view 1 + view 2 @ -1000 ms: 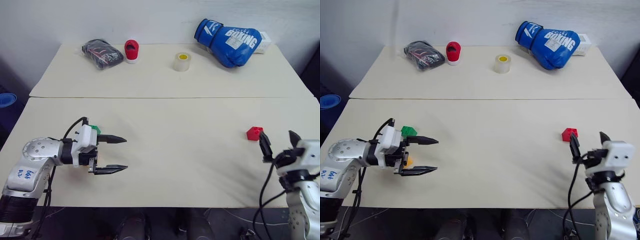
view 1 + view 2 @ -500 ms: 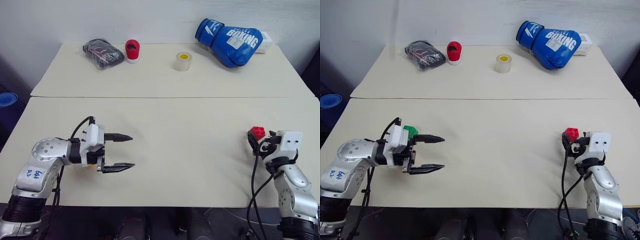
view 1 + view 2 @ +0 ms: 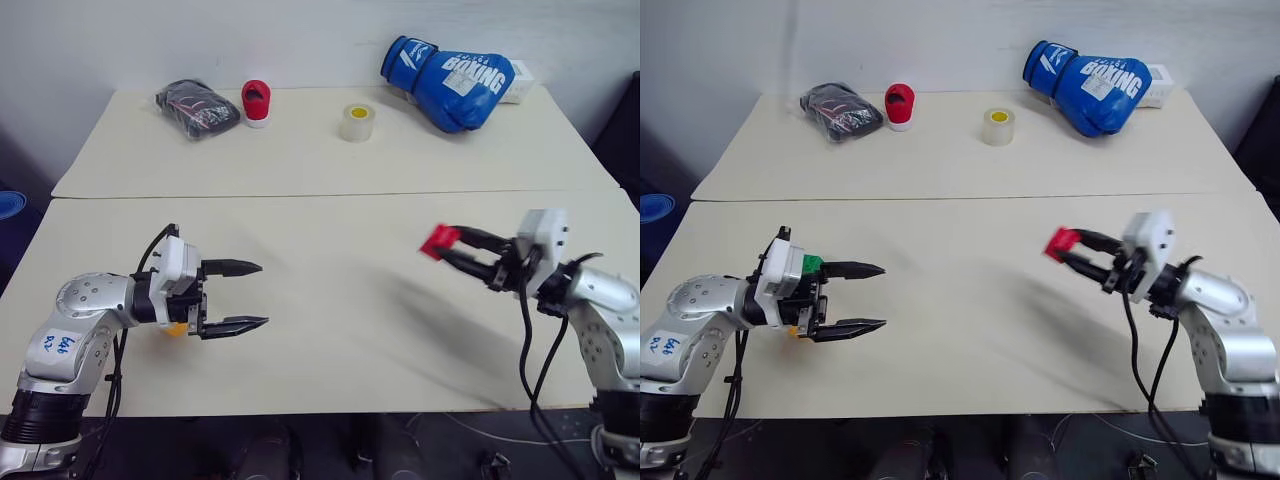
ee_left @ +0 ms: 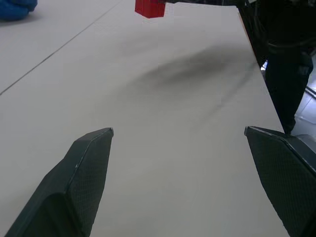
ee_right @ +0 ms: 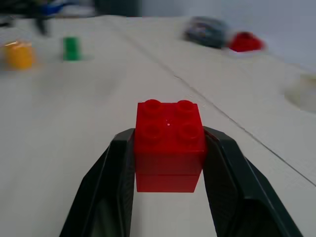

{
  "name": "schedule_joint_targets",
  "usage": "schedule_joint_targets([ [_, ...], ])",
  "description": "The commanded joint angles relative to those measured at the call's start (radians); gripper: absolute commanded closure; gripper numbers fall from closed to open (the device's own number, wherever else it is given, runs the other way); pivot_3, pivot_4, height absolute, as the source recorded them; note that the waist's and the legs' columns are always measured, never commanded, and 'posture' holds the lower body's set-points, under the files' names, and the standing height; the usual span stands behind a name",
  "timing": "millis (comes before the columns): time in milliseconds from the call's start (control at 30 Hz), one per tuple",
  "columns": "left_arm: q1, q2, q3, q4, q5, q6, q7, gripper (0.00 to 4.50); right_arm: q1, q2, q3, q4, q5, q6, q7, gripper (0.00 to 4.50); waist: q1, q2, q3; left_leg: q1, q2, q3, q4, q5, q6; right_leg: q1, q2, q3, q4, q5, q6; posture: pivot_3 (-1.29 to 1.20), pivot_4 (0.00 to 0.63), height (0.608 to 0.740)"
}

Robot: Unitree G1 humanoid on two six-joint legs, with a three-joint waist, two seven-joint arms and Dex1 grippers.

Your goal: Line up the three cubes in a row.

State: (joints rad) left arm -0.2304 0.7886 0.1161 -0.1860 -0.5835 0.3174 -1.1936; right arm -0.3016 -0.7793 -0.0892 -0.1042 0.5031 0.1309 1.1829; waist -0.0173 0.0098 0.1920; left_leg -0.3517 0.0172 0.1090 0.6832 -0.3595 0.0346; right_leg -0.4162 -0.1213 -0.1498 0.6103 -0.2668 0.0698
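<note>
The right pincer [image 3: 1068,248] clamps the red brick [image 5: 169,144] between its fingers, lifted clear of the bench [image 3: 330,330] toward its right edge. The left pincer [image 3: 250,295] gapes wide near the left edge, the green brick [image 3: 812,265] and orange-yellow brick [image 3: 176,328] just beside it.

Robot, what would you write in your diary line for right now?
right gripper: shut on red cube, held above table | left gripper: open, empty | green cube and yellow cube: by left gripper

3 cubes [image 5: 169,143]; 1 boxing glove [image 3: 446,68]; 1 tape roll [image 3: 358,121]; 1 shoe [image 3: 257,102]
</note>
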Motion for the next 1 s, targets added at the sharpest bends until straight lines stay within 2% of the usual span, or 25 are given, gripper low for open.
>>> schedule_joint_targets([
  [33,-0.023,0.016,0.011,0.015,0.008,-0.015,-0.020,0.00,-0.031,0.029,0.128,0.168,-0.077,-0.175,0.230,3.04,0.014,-0.004,-0.001,0.000,0.000,-0.001,0.000,0.000,0.000,0.002,0.002,-0.001,-0.002,0.000,0.000,0.00,0.150,0.740],
  [200,-0.011,0.048,0.035,-0.006,0.007,0.002,-0.030,0.00,-0.150,0.131,0.204,0.401,-0.126,-0.362,0.378,3.04,0.014,-0.004,0.001,-0.002,-0.003,0.000,0.003,0.000,0.003,0.002,0.002,-0.001,-0.003,0.002,0.003,0.00,0.150,0.740],
  [367,0.012,0.089,0.072,-0.022,-0.002,0.015,-0.026,0.00,-0.212,0.180,0.229,0.552,-0.176,-0.466,0.407,3.04,0.012,-0.004,0.001,-0.002,-0.002,-0.002,0.005,0.000,0.002,0.002,-0.003,-0.003,-0.001,0.001,0.002,0.00,0.150,0.740],
  [633,0.031,0.105,0.114,-0.018,0.005,0.023,-0.005,0.00,-0.218,0.192,0.225,0.554,-0.167,-0.378,0.368,3.04,0.013,-0.003,0.001,-0.002,-0.002,-0.004,0.008,0.000,0.002,0.003,-0.005,-0.006,0.001,0.001,0.001,0.00,0.150,0.740],
  [700,0.041,0.107,0.130,-0.014,0.006,0.025,0.003,0.00,-0.206,0.192,0.211,0.541,-0.165,-0.409,0.359,2.33,0.013,-0.003,0.001,-0.002,-0.002,-0.004,0.008,0.000,0.002,0.004,-0.006,-0.006,0.001,0.001,0.001,0.00,0.150,0.740],
  [800,0.077,0.108,0.175,-0.009,-0.005,0.038,0.019,0.00,-0.176,0.173,0.191,0.475,-0.138,-0.358,0.348,1.37,0.013,-0.003,0.001,-0.003,-0.002,-0.005,0.008,-0.001,0.002,0.003,-0.006,-0.006,0.001,0.001,0.001,0.00,0.150,0.740],
  [933,0.181,0.113,0.305,0.066,0.026,0.001,0.047,0.00,-0.110,0.152,0.093,0.365,-0.084,-0.383,0.287,0.03,0.013,-0.002,0.002,-0.003,-0.002,-0.006,0.008,-0.001,0.001,0.003,-0.006,-0.007,0.000,0.001,0.001,0.00,0.150,0.740],
  [1000,0.232,0.102,0.385,0.132,0.054,-0.048,0.081,0.00,-0.067,0.134,0.046,0.318,-0.065,-0.396,0.270,0.03,0.013,-0.002,0.002,-0.003,-0.002,-0.006,0.008,-0.001,0.001,0.003,-0.006,-0.007,0.000,0.001,0.001,0.00,0.150,0.740],
])
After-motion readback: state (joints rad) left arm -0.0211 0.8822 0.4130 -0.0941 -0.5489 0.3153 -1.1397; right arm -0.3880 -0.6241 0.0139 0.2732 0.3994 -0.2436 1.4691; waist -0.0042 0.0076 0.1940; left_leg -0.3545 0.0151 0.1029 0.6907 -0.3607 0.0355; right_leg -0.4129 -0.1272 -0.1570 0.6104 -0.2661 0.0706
